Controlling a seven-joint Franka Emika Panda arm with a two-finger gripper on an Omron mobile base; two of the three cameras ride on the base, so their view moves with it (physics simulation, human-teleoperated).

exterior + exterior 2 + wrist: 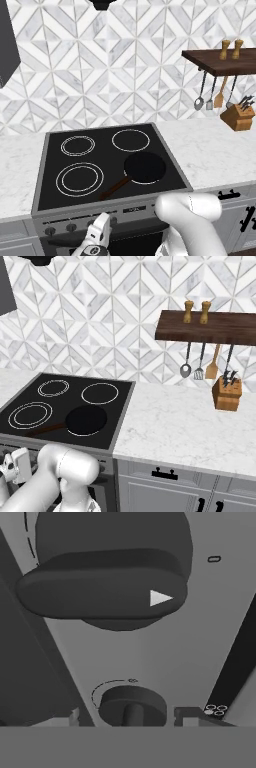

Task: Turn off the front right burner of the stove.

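A black frying pan [144, 167] covers the front right burner [146, 178] at the centre-right of the stove [55, 190]. At the bottom left, the hand [98, 234] sits close against the knob [105, 592] row; whether its grip is open or closed cannot be told. A knife block [238, 117] stands on the countertop [215, 150] at far right.

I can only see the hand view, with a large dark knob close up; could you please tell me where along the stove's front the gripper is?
Observer: In the left base view the gripper is at the knob row on the front panel of the stove, left of its middle.
Operator: Thank you. Is anything on the front right burner?
Observer: Yes, a black frying pan covers most of the front right burner, its handle pointing toward the front left.
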